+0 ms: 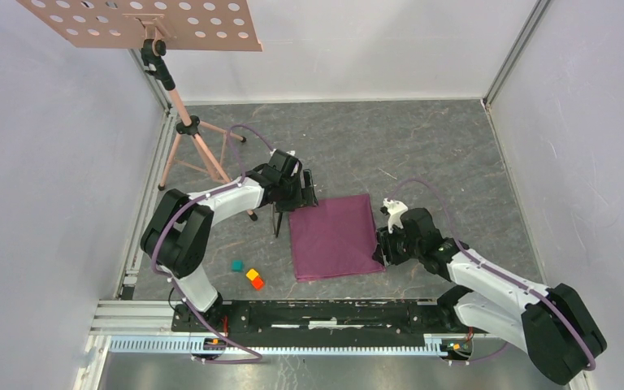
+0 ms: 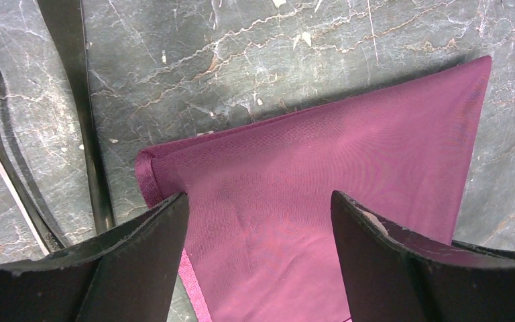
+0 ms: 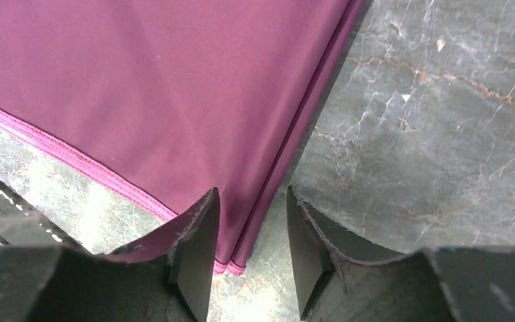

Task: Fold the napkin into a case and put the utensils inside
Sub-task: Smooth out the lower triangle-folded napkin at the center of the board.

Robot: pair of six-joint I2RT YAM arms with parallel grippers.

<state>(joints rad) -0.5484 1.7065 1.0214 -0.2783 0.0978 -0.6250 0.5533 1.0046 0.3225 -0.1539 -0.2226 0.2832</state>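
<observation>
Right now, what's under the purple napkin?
The marbled table shows around the napkin; its edge shows folded layers. Anything beneath is covered. The utensils lie beside it, not under.

I count one napkin (image 1: pixel 333 236) on the counter (image 1: pixel 422 146), a single plum-purple cloth. Two slim dark utensils (image 2: pixel 90 147) lie just off the napkin's left edge. Three small blocks sit near its near-left corner: one teal block (image 1: pixel 236 265), one yellow block (image 1: pixel 252 275) and one orange block (image 1: pixel 257 283), the last two touching. One tripod stand (image 1: pixel 188 130) carrying one perforated board (image 1: pixel 142 20) is well beyond its far-left corner. My hands make two: left hand (image 2: pixel 258 228) and right hand (image 3: pixel 251 228).
</observation>
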